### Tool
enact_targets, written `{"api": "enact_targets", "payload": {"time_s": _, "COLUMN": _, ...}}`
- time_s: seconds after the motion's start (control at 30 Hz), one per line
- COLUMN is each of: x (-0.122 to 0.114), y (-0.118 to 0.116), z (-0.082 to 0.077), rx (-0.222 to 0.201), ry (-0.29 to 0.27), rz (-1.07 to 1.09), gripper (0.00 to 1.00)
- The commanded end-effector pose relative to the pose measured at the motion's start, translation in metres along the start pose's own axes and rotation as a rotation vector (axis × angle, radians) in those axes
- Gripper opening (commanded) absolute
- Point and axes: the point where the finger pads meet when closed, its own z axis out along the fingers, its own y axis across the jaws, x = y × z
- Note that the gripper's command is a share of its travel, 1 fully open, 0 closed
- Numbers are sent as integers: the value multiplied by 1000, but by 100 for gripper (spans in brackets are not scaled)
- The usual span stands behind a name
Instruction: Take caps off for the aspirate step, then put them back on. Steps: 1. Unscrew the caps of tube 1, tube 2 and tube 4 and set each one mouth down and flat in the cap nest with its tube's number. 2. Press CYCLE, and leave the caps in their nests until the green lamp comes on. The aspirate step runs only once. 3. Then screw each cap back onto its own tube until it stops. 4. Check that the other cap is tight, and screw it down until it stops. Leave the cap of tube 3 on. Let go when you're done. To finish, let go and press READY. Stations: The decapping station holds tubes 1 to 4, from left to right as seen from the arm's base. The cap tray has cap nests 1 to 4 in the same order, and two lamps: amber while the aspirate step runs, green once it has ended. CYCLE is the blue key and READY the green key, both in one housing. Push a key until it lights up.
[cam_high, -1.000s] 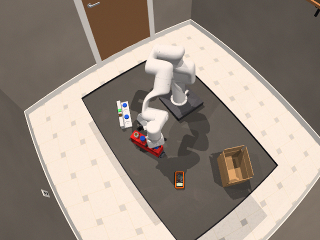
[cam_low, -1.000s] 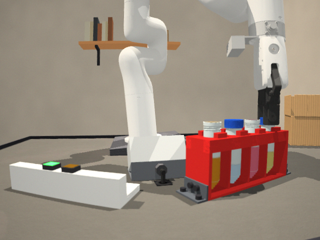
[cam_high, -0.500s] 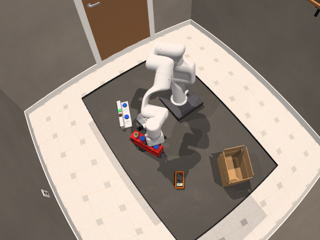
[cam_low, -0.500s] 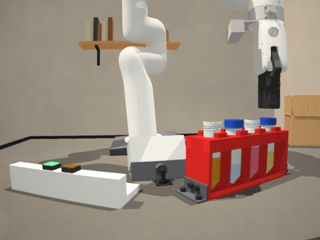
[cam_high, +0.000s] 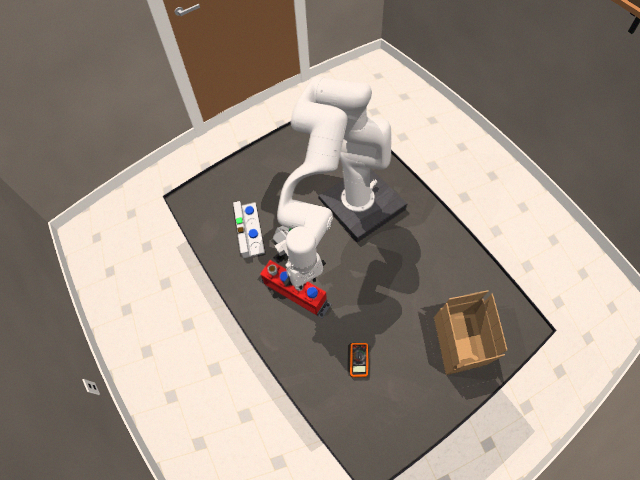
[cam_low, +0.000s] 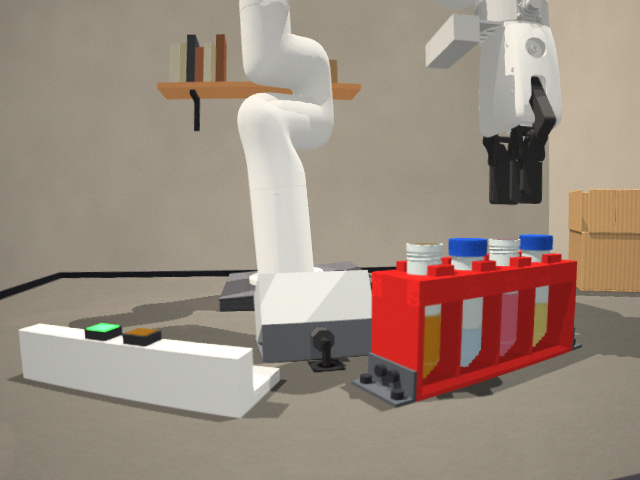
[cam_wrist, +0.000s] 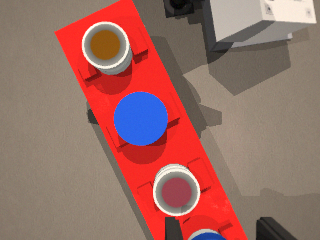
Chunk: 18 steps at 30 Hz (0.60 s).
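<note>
Jaws: gripper (cam_low: 515, 198) hangs above the capped tube at the rack's end, released, holding nothing; fingers cut off in the wrist view.
Surface: dark mat (cam_high: 413, 372).
Rack: red decapping station (cam_low: 398, 310), arm hides part from the top.
Cap tray (cam_high: 256, 250): two blue caps in nests.
Tubes: two open, two capped.

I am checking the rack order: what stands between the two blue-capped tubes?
One uncapped tube with pink liquid, seen in the exterior view, stands between the blue caps and.
</note>
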Motion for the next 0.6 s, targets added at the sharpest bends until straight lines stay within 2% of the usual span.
{"api": "enact_targets", "payload": {"time_s": 0.0, "x": 21, "y": -5, "z": -2, "rx": -3, "ry": -25, "rz": -238, "gripper": 46}}
{"api": "enact_targets", "payload": {"time_s": 0.57, "x": 87, "y": -14, "z": -1, "rx": 6, "ry": -24, "rz": -896, "gripper": 46}}
